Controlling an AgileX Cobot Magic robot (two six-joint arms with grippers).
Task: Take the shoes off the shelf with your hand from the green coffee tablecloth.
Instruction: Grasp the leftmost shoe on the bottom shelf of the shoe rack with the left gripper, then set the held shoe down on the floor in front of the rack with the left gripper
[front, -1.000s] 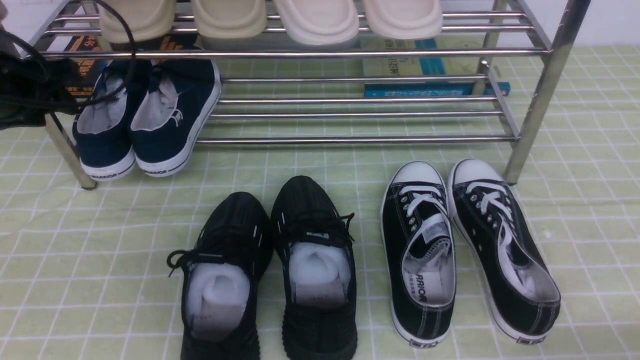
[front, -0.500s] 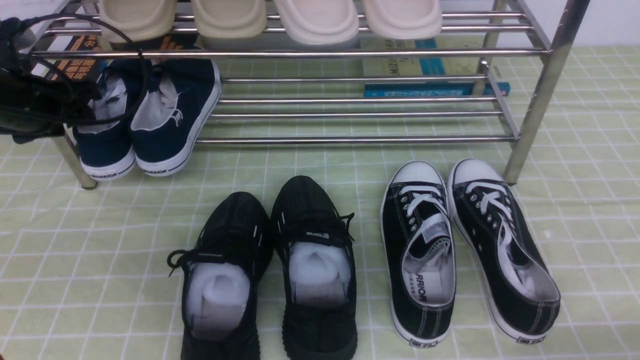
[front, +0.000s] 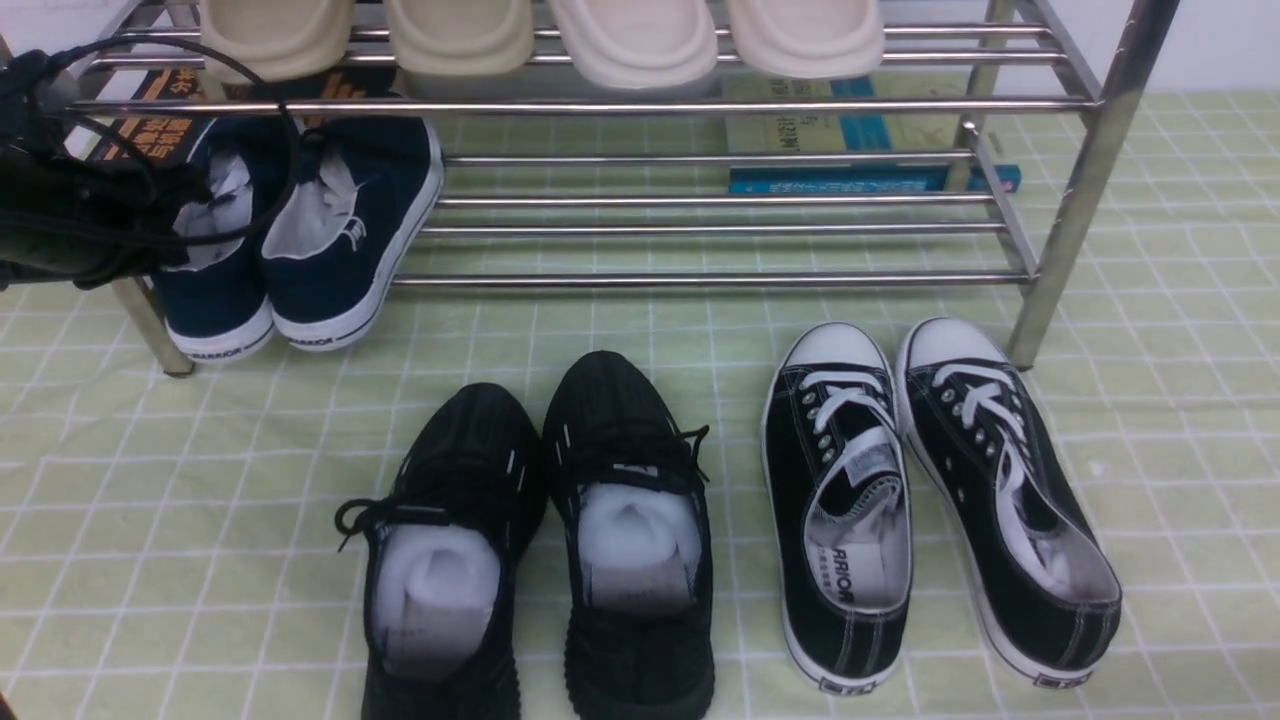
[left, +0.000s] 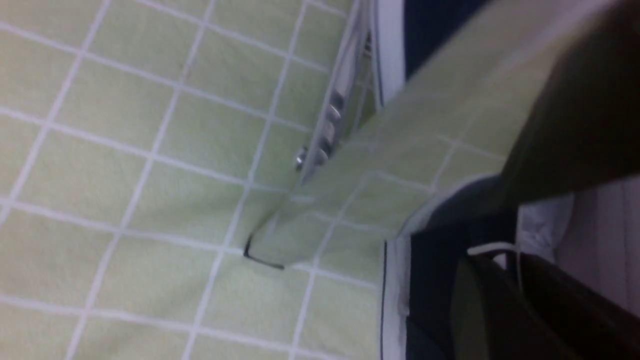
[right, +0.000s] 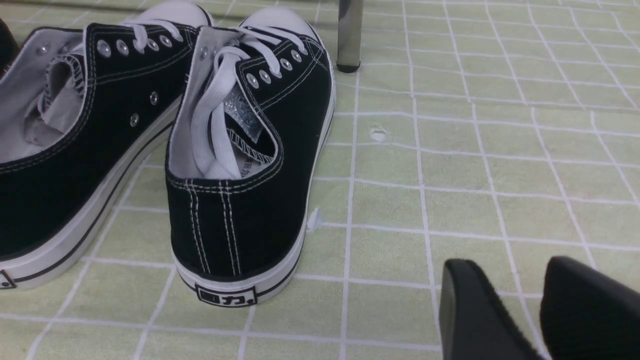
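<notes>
pale green gridded cloth (front: 600, 330), navy slip-on shoes (front: 325, 235), white soles

The left arm (front: 75, 210) is black (glossy in places), with looping black cables (front: 290, 160)

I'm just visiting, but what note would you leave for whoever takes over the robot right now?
Left gripper: at the left navy canvas shoe; grip unclear.
Right gripper: open, empty.
Job: both navy shoes are on the shiny steel rack's lower tier.
Done: neither shoe is off.
Left: confirm the grip, then bring both onto the pale green checked cloth.
</notes>
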